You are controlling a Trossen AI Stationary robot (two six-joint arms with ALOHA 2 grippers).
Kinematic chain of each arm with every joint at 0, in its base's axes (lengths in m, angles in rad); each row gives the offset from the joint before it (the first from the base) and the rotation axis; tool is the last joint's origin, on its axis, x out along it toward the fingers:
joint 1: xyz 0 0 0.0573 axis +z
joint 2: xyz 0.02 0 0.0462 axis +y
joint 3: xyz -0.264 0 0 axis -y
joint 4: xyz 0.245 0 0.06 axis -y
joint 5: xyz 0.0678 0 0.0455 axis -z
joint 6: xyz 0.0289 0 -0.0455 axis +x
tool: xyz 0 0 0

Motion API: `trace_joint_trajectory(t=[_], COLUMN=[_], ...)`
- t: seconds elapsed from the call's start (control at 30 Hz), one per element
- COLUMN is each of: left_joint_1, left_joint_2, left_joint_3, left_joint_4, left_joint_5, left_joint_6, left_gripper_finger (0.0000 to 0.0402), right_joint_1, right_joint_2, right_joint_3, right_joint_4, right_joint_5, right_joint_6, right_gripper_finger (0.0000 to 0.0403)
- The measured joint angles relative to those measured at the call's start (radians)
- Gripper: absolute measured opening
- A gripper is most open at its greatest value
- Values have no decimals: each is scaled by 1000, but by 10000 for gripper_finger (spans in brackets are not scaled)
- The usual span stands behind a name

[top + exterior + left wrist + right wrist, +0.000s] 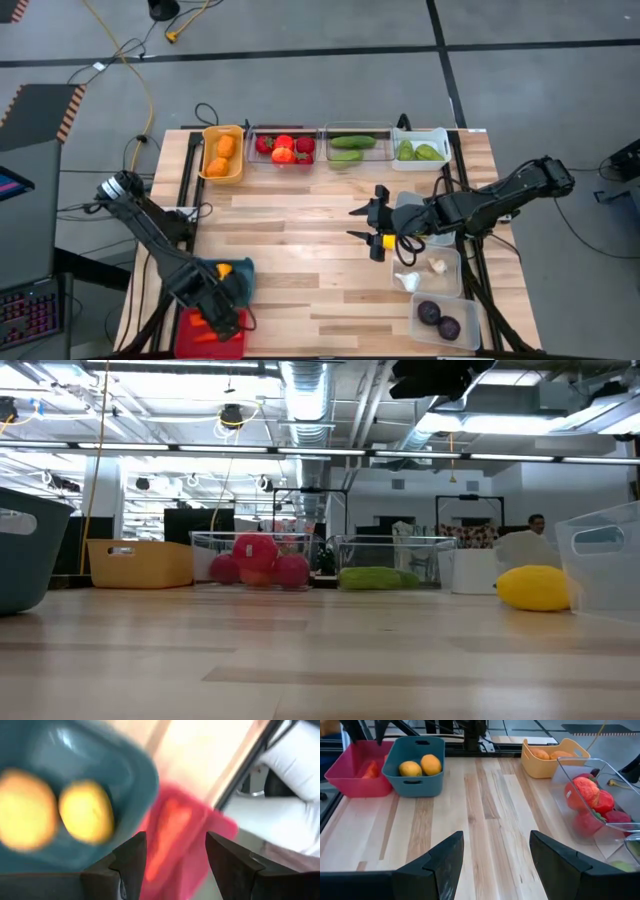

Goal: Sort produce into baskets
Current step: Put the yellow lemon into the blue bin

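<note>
My left gripper hangs open at the table's near left corner, pointing down over the red basket. An orange-red piece lies in that basket. Beside it, the teal basket holds two yellow-orange fruits. My right gripper stands open above the middle of the table with nothing between its fingers. A yellow fruit rests on the tabletop close under the right arm.
Along the far edge stand an orange-yellow basket of orange fruits, a clear one with red fruits, a clear one with green pieces and a white one. Clear baskets line the right side, holding white and dark purple produce.
</note>
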Motion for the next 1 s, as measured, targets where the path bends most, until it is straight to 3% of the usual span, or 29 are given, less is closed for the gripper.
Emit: trace_joint_trajectory(t=[0.17,0.67,1.0], left_joint_1=[76,250,349], left_joint_2=[0,0,0], left_joint_3=[0,0,0], left_joint_4=[0,14,108], left_joint_5=[-80,-103,-151], left_joint_6=[132,428,624], left_gripper_finger=[189,189,189], right_joint_1=[0,-24,-20], right_joint_2=[0,0,0], right_joint_3=[0,0,0], right_joint_4=[-7,-34,-195], right_joint_5=[0,-1,-1], right_joint_6=[0,72,70], right_gripper_finger=[255,256,256])
